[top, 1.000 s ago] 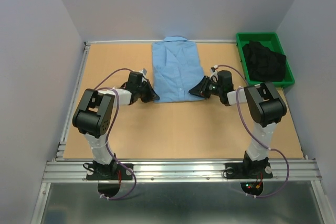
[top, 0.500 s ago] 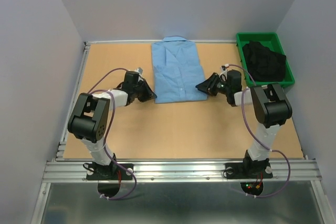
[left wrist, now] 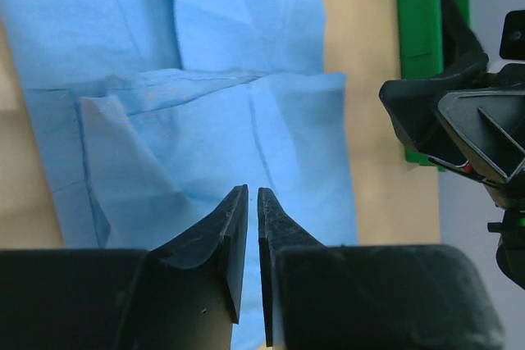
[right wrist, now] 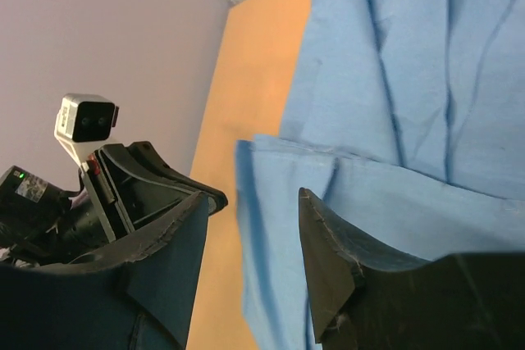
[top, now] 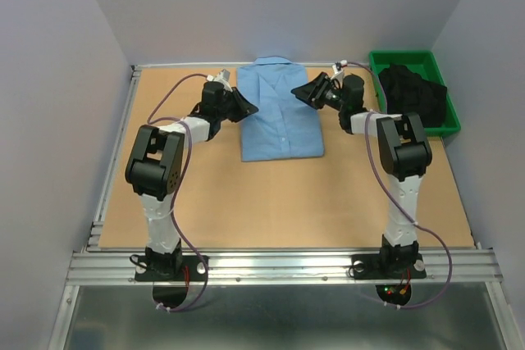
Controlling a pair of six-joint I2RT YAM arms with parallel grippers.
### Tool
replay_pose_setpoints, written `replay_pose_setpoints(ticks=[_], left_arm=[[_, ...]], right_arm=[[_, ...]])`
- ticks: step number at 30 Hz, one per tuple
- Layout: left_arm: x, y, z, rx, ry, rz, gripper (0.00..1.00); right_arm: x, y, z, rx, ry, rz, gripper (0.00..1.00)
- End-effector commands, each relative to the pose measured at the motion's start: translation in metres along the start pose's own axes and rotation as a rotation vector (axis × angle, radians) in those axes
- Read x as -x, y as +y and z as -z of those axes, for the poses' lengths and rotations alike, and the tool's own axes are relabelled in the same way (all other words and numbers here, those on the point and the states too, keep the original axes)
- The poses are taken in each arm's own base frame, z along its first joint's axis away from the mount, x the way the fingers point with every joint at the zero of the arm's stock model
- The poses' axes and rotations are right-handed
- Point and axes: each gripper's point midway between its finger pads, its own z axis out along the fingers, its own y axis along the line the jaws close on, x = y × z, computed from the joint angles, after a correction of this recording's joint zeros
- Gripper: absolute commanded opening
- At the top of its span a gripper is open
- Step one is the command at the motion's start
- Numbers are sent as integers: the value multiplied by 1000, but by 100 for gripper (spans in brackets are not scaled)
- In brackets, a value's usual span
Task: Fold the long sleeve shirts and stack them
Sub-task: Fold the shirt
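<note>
So the light blue shirt (top: 279, 116) sits folded at the far middle of the table (top: 246, 202), collar toward the back. The left tool (top: 250, 109) at its left edge has jaws just a crack apart, gripping nothing. The right tool (top: 299, 94) opposite is spread wider, also empty.

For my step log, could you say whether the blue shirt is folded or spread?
Folded: the light blue dress shirt forms a narrow rectangle, no sleeves sticking out.

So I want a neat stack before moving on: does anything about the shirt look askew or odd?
Slightly. On the light blue shirt, the folded-over layer has a rumpled, dog-eared corner, seen in the left wrist view, and its edge runs unevenly. Nothing looks torn or spilled.
</note>
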Motion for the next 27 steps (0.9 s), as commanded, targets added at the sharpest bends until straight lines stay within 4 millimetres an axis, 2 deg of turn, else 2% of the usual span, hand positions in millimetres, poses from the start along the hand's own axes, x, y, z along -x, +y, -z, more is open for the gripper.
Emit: replay_pose_setpoints(ticks=[1, 4, 5, 8, 10, 14, 15, 18, 19, 23, 25, 27], left_arm=[[-6, 22, -23, 23, 13, 3, 20], [-9, 41, -29, 53, 23, 30, 19], [-9, 49, -31, 61, 28, 44, 19], [-17, 69, -35, 86, 49, 77, 19], [-14, 71, -33, 83, 48, 81, 19], [-6, 56, -24, 43, 41, 44, 22], [0, 47, -19, 27, 27, 22, 22], [13, 27, -6, -3, -4, -8, 26], [16, 23, -3, -9, -13, -21, 27], [17, 10, 19, -17, -30, -48, 36], [11, 12, 27, 1, -18, -54, 36], [3, 16, 36, 27, -9, -67, 37]], right_arm=[[-11, -35, -21, -21, 11, -42, 54], [-18, -62, -24, -59, 15, -74, 54], [-24, -78, -23, -84, 20, -95, 54], [-28, -104, -14, -134, 10, -125, 54], [-23, -110, -8, -149, -1, -120, 54], [-12, -94, -4, -151, 21, -41, 54], [-4, -82, -4, -138, 19, -6, 54], [6, -63, -1, -121, 7, 18, 54], [12, -47, -1, -101, -1, 31, 54], [11, -14, -8, -70, 21, 28, 54], [2, -3, -17, -64, 52, 53, 53], [-3, 0, -23, -82, 80, 54, 48]])
